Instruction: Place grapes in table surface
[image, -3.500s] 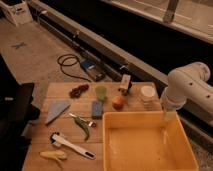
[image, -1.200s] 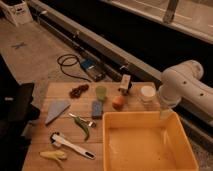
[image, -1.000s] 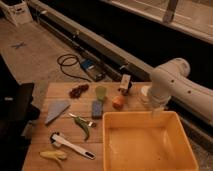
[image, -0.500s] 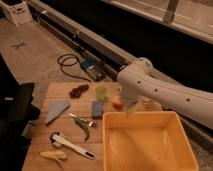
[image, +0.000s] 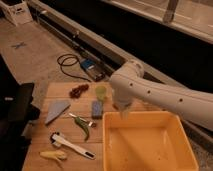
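The grapes, a small dark reddish cluster, lie on the table surface, a light tan plank top, near its far edge and left of a green cup. My white arm reaches in from the right. My gripper points down at the far left rim of the yellow bin, right of the cup and well right of the grapes. It is not touching the grapes.
A big yellow bin fills the table's right half. A blue block, a grey wedge, a green pepper, a white-handled tool and a banana lie on the left half. A cable and a blue box lie on the floor behind.
My arm has swung left, from the bin's far right corner to its far left rim. It now covers the orange fruit and the white cup. The grapes have not moved.
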